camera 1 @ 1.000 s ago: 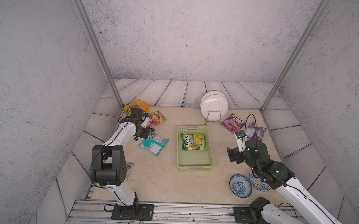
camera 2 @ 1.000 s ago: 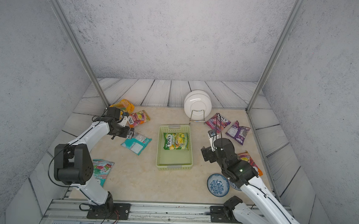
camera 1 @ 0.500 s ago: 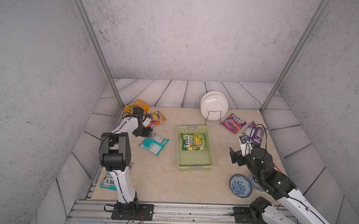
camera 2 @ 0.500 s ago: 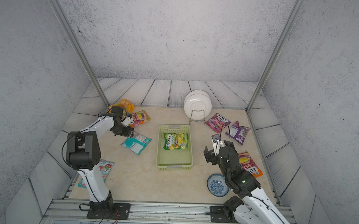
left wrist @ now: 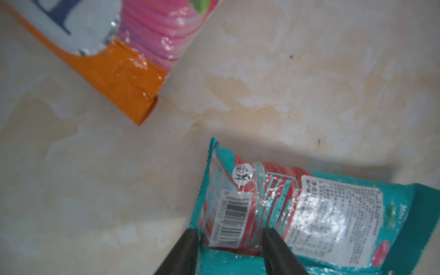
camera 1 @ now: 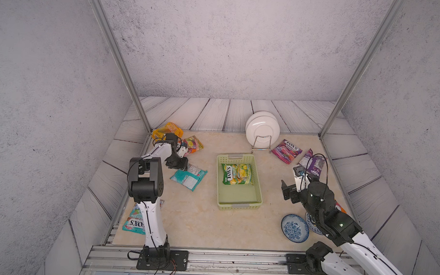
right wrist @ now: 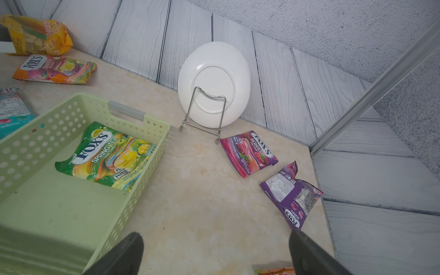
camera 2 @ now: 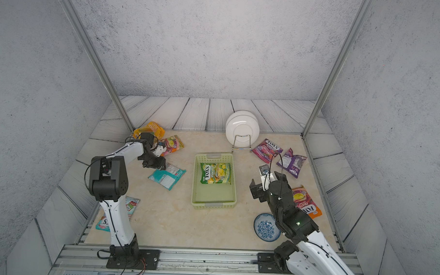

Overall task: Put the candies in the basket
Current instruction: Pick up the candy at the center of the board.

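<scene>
The pale green basket (camera 1: 259, 184) (right wrist: 142, 133) stands mid-table with a green FOX'S packet (camera 1: 237, 174) (camera 2: 215, 173) inside. My left gripper (camera 1: 181, 164) (left wrist: 229, 232) is down at the back-left edge of a teal packet (camera 1: 190, 177) (left wrist: 309, 209); its jaws, still half open, are closing around the part with the barcode. An orange-pink packet (camera 1: 193, 144) and a yellow-orange bag (camera 1: 167, 130) lie behind it. My right gripper (camera 1: 291, 182) (right wrist: 214, 240) hangs open and empty right of the basket. Two purple packets (camera 1: 286, 150) (camera 1: 312, 165) lie beyond it, and an orange one (camera 2: 304, 201) beside its arm.
White plates in a wire rack (camera 1: 262, 129) stand behind the basket. Two blue-patterned bowls (camera 1: 294, 227) sit at the front right, one partly under my right arm. Another teal packet (camera 1: 135, 218) lies by the left arm's base. Metal posts mark the back corners.
The left jaws have half closed from wide open at the teal packet's edge. The right gripper has turned a little almost in place, still open.
</scene>
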{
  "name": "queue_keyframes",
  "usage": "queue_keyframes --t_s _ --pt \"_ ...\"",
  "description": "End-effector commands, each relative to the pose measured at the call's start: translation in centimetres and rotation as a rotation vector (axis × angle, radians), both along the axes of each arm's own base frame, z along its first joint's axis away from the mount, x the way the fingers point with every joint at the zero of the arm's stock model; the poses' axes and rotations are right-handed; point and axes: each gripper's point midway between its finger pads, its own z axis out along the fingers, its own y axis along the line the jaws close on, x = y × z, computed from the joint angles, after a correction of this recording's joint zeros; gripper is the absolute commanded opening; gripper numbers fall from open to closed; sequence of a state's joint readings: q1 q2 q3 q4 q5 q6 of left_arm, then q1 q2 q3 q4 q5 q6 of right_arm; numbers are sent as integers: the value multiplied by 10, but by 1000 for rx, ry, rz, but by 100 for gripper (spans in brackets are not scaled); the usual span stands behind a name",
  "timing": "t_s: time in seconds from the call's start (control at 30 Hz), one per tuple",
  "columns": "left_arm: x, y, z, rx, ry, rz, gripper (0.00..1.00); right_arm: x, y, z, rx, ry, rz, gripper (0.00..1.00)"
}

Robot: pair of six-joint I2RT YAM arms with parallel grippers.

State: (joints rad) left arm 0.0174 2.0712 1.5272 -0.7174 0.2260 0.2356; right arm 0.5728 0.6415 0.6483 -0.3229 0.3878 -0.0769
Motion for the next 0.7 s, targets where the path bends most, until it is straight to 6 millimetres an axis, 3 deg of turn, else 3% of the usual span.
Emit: queue_keyframes --t_s 0.0,0.23,0.6,0.67 --pt "-17 0 -15 -20 95 16 36 1 -4 6 5 -29 -19 100" --pt "-30 -7 6 -74 100 66 1 0 -4 9 8 -37 -16 100" --pt "-48 -19 73 -147 50 87 0 1 -4 7 5 -37 -20 100" --pt "-50 -34 91 -258 47 143 0 0 -3 10 11 -43 -13 100"
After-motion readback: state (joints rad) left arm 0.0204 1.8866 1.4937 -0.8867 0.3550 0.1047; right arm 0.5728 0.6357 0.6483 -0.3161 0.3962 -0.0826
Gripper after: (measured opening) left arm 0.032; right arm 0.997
